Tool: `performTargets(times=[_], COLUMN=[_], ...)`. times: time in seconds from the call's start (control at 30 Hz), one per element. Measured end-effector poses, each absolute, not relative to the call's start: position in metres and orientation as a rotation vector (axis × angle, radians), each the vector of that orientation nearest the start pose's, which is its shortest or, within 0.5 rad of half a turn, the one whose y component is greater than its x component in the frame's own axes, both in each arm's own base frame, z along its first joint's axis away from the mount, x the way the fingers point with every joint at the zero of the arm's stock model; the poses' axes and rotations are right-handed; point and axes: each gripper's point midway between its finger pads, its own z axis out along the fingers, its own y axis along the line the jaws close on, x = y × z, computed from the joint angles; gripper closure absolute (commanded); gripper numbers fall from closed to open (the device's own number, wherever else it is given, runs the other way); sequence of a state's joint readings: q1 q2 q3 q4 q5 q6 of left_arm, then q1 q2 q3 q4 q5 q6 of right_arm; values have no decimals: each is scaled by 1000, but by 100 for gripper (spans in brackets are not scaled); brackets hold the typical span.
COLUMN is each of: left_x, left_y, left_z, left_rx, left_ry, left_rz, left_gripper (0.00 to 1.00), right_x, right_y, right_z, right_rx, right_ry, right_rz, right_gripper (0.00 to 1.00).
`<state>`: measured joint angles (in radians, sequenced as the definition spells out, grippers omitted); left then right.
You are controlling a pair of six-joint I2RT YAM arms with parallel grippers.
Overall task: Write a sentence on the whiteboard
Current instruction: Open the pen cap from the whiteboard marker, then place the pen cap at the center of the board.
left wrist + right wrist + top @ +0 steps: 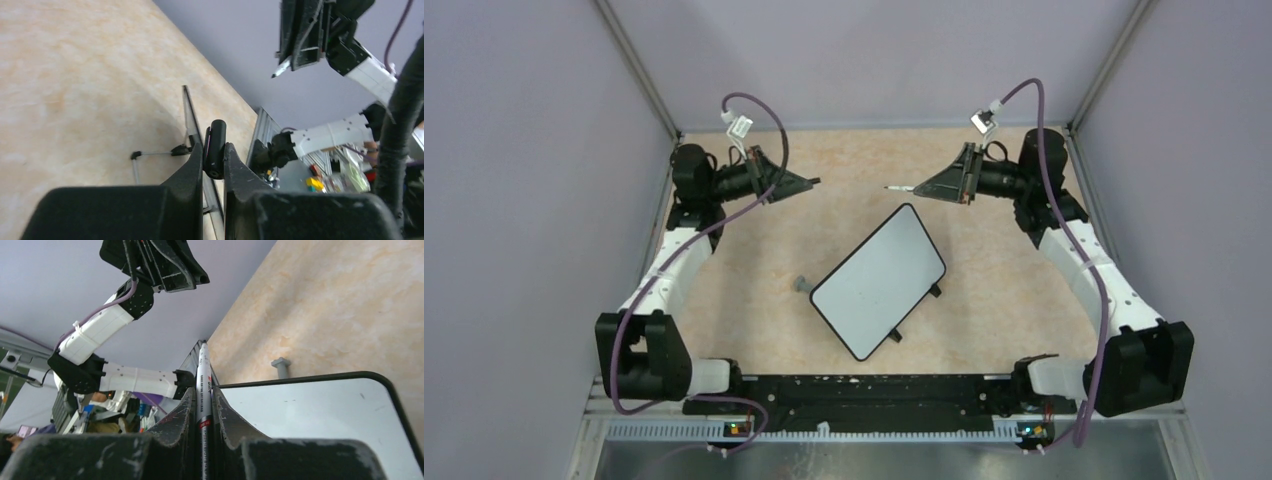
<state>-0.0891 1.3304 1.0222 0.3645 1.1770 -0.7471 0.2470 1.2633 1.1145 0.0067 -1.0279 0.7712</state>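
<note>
Top external view: the whiteboard (879,282) stands propped up on legs in the middle of the tan table (1009,262). It is turned diagonally, with one rounded corner toward the far side and the opposite one toward the arm bases. Its face shows plain white inside the thin black rim, and small black feet stick out along its right edge. A small grey peg (802,284) lies on the table just beside the board's left edge.

The right gripper (917,188) hangs over the far right part of the table, beyond the board's far corner. Its jaws are clamped tight on a white marker (898,187), whose tip points left. The right wrist view shows the marker barrel pinched between both fingers.

The left gripper (812,182) hangs over the far left, facing the right one and well apart from it. Its jaws are closed on a short black cylinder (216,149), which stands up between the fingers in the left wrist view.
</note>
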Motion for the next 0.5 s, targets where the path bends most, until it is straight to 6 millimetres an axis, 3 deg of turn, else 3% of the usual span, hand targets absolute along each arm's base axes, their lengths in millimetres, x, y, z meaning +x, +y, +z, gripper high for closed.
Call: performTargets(times=[0.1, 0.23, 0.4, 0.5], left_x=[325, 339, 364, 374], left_y=[-168, -130, -95, -74], left_z=[317, 299, 270, 232], left_rx=[398, 335, 405, 469], left_ry=[1722, 1754, 1866, 1983], left_rz=[-1446, -1337, -995, -795], left_gripper=[100, 100, 99, 96], right_x=[283, 277, 264, 256], right_y=[226, 221, 219, 217], right_z=[337, 330, 321, 317], right_rx=[-346, -388, -471, -517], right_ry=[1892, 1906, 1921, 1923], right_rz=[1559, 1539, 1517, 1501], right_gripper=[100, 100, 100, 100])
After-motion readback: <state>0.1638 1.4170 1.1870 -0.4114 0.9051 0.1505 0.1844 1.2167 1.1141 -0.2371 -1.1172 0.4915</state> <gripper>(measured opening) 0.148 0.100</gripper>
